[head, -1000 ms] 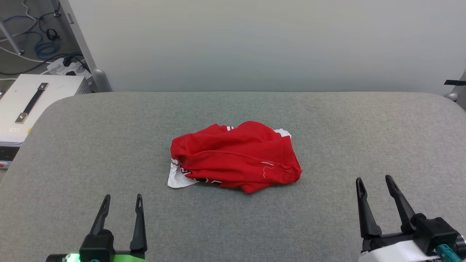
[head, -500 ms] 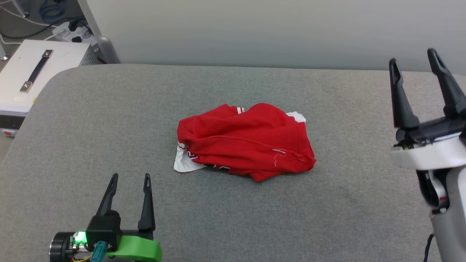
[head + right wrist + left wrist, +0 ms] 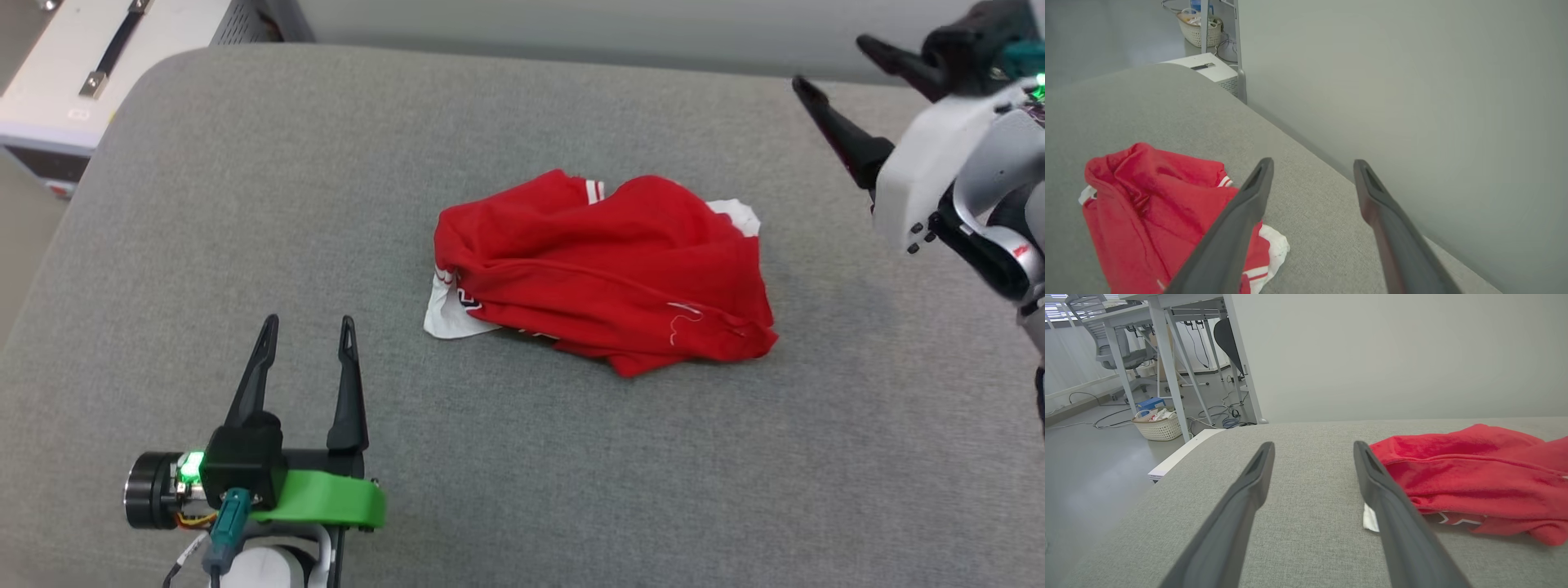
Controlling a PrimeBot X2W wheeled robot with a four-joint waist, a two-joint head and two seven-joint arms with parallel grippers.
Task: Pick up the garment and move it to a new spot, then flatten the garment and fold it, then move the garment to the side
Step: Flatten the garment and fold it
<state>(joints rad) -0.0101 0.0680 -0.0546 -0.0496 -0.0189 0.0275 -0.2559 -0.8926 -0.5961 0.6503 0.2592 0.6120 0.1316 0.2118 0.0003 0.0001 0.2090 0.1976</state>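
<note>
Head view: the red jersey T-shirt (image 3: 604, 269) lies crumpled near the middle of the grey table (image 3: 245, 204), with a white sleeve (image 3: 453, 314) poking out at its left edge. The left claw (image 3: 310, 320) hovers at lower left, fingers apart and empty; the right claw (image 3: 829, 60) hangs at upper right, fingers spread, holding nothing. Left wrist view: the shirt (image 3: 1474, 473) lies to the right, past the right finger. Right wrist view: parted fingers point toward the table's far edge, with the shirt (image 3: 1147, 204) down to the left.

Crumpled red garment (image 3: 604, 273), mid-table
</note>
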